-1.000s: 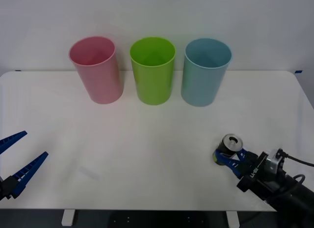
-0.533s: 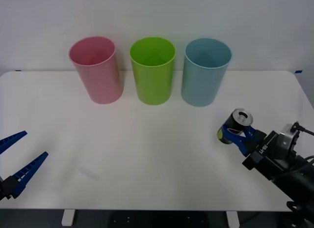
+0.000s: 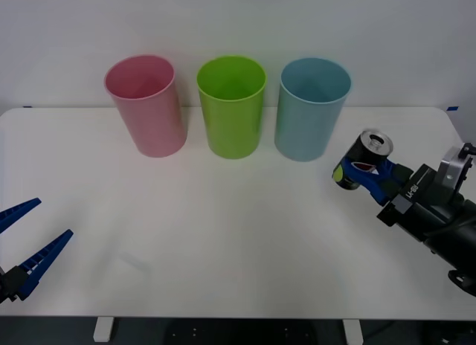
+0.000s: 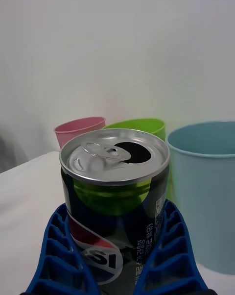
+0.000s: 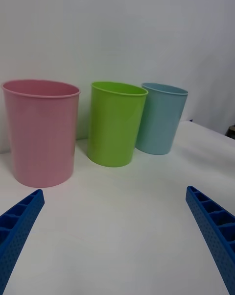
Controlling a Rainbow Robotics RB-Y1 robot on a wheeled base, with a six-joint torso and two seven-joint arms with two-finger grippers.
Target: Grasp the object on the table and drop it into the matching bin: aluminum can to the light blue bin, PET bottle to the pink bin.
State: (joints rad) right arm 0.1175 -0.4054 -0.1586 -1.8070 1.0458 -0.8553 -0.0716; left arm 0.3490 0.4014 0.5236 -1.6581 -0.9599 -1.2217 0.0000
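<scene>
**Can held aloft beside the blue bin**

With its blue fingers pinched on the aluminum can (image 3: 364, 165), my right gripper (image 3: 366, 174) holds it lifted clear of the table (image 3: 223, 233) near the right edge, just beside the light blue bin (image 3: 311, 107). I see the can tilted, silver top up, tab opening showing. The bins stand in a row along the far edge: pink bin (image 3: 145, 103), lime green bin (image 3: 231, 105), then light blue. My left gripper (image 3: 26, 244) waits spread wide at the near left corner

Bins: three in a row at the table (image 3: 223, 211) back edge.
Can (image 3: 363, 166): right of the row, in the right gripper (image 3: 370, 176).
</scene>
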